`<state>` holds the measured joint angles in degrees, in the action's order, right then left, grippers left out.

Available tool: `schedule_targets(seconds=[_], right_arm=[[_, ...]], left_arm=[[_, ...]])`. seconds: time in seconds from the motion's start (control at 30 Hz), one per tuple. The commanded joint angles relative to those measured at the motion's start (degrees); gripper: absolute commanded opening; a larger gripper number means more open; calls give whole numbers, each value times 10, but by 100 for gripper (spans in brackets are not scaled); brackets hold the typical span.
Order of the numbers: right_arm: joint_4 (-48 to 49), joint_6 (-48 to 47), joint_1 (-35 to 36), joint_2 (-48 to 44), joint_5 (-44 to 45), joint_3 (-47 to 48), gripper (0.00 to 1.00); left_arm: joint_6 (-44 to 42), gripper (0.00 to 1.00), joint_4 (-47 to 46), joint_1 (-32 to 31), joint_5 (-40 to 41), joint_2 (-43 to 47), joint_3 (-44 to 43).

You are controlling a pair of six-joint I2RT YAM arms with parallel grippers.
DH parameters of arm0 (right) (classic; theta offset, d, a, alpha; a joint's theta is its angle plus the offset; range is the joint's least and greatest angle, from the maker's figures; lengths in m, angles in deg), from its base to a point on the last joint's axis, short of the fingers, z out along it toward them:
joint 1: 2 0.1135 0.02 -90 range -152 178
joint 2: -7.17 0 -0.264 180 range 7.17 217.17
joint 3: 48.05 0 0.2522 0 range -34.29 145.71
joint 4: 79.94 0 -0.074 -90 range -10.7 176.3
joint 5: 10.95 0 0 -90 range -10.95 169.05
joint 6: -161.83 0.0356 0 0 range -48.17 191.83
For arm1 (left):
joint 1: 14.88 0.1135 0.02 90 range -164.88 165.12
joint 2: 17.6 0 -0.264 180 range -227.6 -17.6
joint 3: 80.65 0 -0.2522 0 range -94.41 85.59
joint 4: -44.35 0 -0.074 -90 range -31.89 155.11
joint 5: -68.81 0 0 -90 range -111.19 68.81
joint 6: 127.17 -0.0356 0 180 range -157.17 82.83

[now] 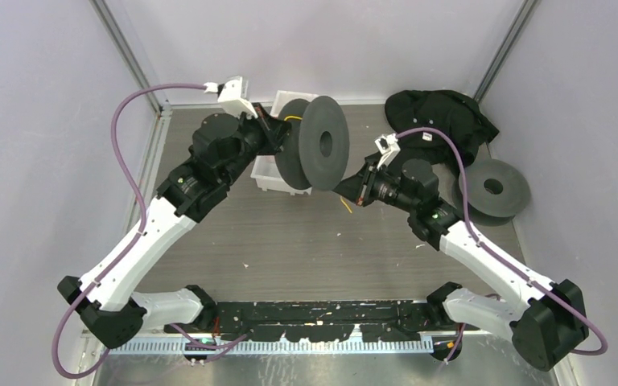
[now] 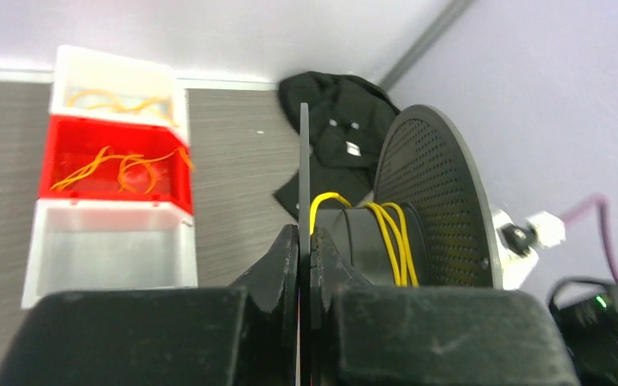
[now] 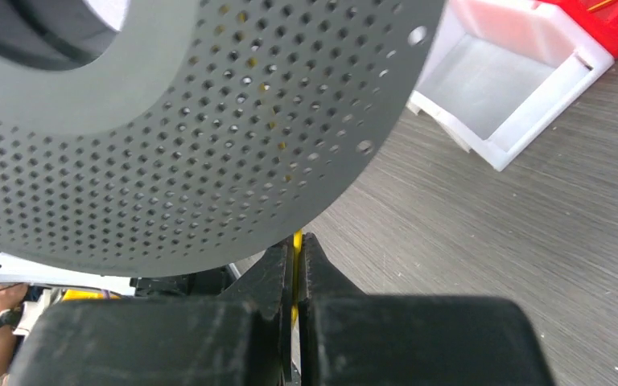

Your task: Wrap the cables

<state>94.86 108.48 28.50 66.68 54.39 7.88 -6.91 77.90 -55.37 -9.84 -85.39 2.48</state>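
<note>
Spools (image 1: pixel 324 143), dark grey perforated plastic: two. At upper centre, left gripper (image 2: pixel 304 241) clamps one's flange; right gripper (image 3: pixel 298 249) pinches one thin yellow cable (image 3: pixel 296 238).

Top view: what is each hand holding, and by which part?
Left hand clamps the dark grey perforated spool by the rim of one flange. Right hand pinches the thin yellow cable near its loose end.
</note>
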Motion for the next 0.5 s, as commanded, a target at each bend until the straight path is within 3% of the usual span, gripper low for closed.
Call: schedule_targets(seconds=[0.0, 0.17, 0.3, 0.47], right_arm=[[39, 16, 14, 8, 7, 9, 0], [61, 28, 33, 22, 12, 12, 0], [70, 32, 62, 50, 27, 23, 1], [116, 65, 91, 83, 41, 28, 2]], left_arm=[[125, 0, -125, 2, 129, 35, 18], [162, 0, -98, -12, 213, 33, 29], [224, 0, -8, -37, 313, 20, 5], [268, 0, 77, -45, 339, -7, -34]])
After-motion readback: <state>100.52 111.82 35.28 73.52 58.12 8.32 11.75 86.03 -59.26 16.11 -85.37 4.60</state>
